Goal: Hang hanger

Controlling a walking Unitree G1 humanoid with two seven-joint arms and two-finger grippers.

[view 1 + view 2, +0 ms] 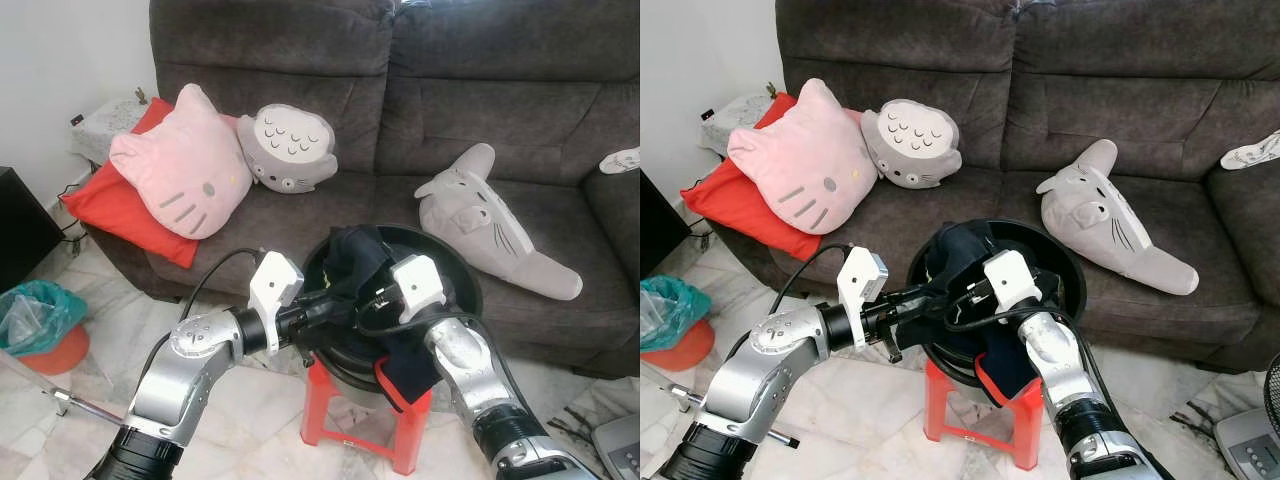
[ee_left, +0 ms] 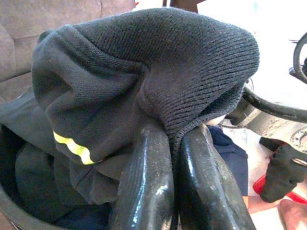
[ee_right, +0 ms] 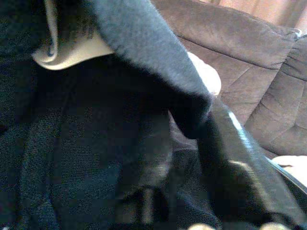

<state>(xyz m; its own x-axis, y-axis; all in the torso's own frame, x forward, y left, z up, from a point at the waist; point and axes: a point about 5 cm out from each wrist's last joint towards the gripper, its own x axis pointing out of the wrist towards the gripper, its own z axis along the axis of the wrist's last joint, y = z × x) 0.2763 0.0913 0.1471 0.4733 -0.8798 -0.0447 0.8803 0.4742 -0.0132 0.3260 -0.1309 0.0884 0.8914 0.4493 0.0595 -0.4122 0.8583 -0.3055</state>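
Note:
A black basin (image 1: 465,276) heaped with dark clothes stands on a red stool (image 1: 322,404) in front of the sofa. My left gripper (image 1: 333,294) reaches in from the left at the basin's near rim. In the left wrist view its fingers (image 2: 144,187) are shut on a fold of a dark knitted garment (image 2: 144,62) with a yellow stripe. My right gripper (image 1: 366,299) comes in from the right and is buried in the same heap (image 1: 356,250). In the right wrist view dark cloth (image 3: 96,143) drapes over one finger (image 3: 235,158). A dark piece with a red edge hangs over the basin's front (image 1: 400,375).
The grey sofa (image 1: 460,100) behind holds a pink cat cushion (image 1: 185,165), a red cushion (image 1: 115,205) and two grey plush toys (image 1: 290,148) (image 1: 490,225). A green bag in an orange bucket (image 1: 42,325) sits on the tiled floor at left. A fan base (image 1: 1250,440) is at lower right.

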